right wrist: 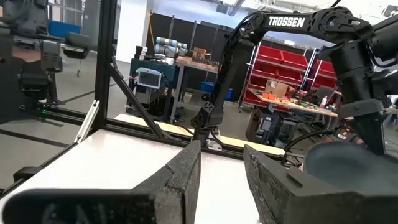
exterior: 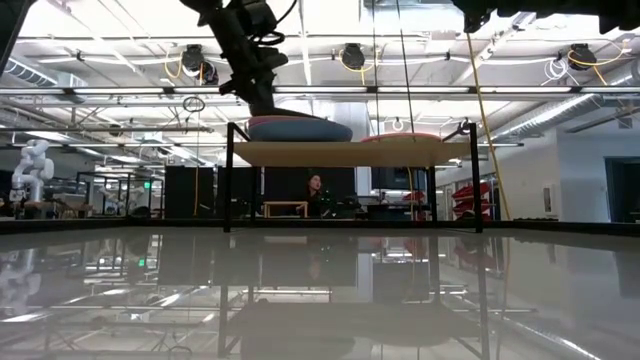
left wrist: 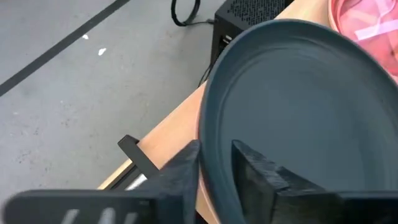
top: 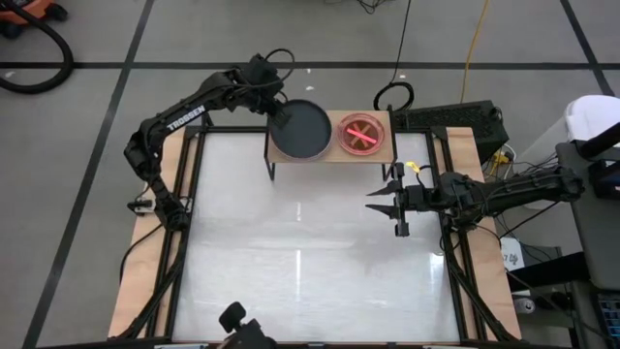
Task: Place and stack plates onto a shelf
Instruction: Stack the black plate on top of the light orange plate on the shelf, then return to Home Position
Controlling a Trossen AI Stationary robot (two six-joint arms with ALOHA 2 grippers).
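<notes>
Left gripper [top: 282, 113] opening around the near rim of a large round opaque black plastic plate [top: 299, 129], one finger [left wrist: 180, 174] under the lip and the other over it, having steered the plate by its edge and left its face free. Plate directly ahead of that claw, topping a stack on one half of the small light-wood shelf on thin black legs [top: 329, 155]; bluish and pinkish rims peeking out beneath it in the low view [exterior: 300, 129]. Probably being let go, since already seated level. Beyond the claw, just beside the black plate, a second pile topped by a small translucent pink plate [top: 363, 134]. Right gripper [top: 399, 206] parked above the bare white tabletop [top: 300, 262], well short of the shelf, fingers spread and holding nothing, likely kept clear of the working arm.
</notes>
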